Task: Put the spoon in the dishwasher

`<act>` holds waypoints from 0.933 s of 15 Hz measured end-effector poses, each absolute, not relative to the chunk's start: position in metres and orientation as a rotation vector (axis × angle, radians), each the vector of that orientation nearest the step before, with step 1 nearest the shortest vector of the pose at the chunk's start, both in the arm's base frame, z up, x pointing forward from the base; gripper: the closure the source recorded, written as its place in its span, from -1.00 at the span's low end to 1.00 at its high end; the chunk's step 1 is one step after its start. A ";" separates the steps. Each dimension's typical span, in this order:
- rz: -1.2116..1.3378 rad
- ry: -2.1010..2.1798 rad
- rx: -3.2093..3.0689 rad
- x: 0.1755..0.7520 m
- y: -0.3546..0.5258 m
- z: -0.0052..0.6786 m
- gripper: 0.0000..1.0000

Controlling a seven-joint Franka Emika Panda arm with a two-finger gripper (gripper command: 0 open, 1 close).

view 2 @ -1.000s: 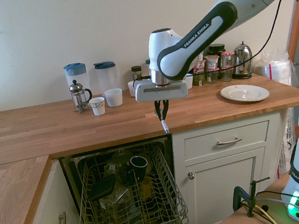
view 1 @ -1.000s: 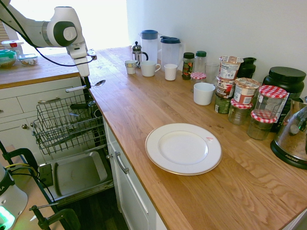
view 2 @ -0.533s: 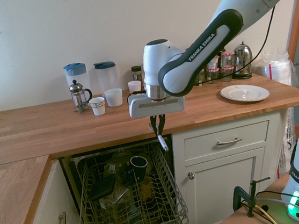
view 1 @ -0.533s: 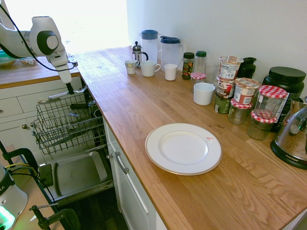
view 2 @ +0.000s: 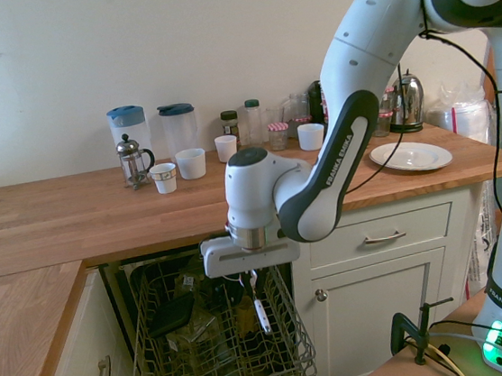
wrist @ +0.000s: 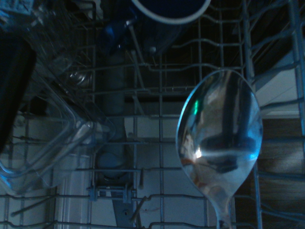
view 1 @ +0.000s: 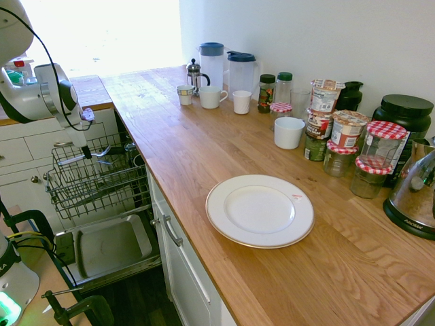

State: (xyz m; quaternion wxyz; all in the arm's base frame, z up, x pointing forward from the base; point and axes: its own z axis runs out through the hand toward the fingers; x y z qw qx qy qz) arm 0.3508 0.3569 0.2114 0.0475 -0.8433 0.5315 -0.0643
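Your gripper (view 2: pixel 252 283) is pinching the spoon (view 2: pixel 261 314) by its slim, slippery handle, its rigid bowl pointing at 12 o'clock over the dishwasher rack (view 2: pixel 290 333).

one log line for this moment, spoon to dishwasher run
phase: lowering into rack | gripper: shut on spoon | spoon: held over dishwasher rack, bowl out to the side | release: not yet | white plate: on counter

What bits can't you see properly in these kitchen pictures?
- Gripper grip, second exterior view: the fingers are too small and dark.
- Shiny silver spoon handle, wrist view: cut off by the edge.
- Dark wire dishwasher rack contents, second exterior view: shadowed, unclear.
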 end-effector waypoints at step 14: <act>-0.144 1.703 -2.570 0.368 0.354 0.110 -1.00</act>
